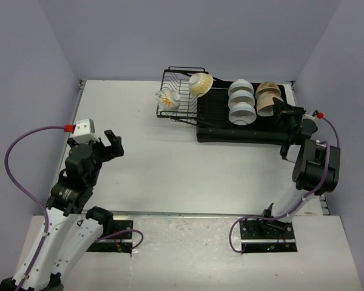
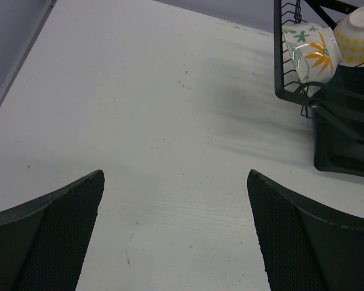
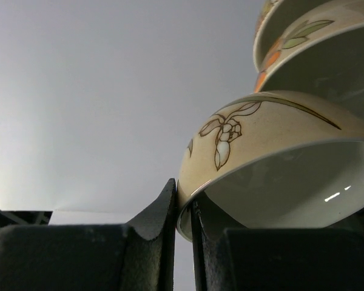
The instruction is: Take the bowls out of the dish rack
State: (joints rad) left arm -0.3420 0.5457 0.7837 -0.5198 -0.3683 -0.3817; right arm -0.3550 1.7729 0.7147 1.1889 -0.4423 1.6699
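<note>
One tan bowl (image 3: pixel 261 136), in the dish rack (image 1: pixel 242 132) at two o'clock, is rim-pinched by the right end effector (image 3: pixel 183 203) and likely needs lifting clear next; the left end effector (image 2: pixel 175 182) hangs wide.

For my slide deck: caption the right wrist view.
Right gripper pinches the rim of a tan flower-painted bowl, more bowls beyond.

No readable text — no labels, brands or numbers.
</note>
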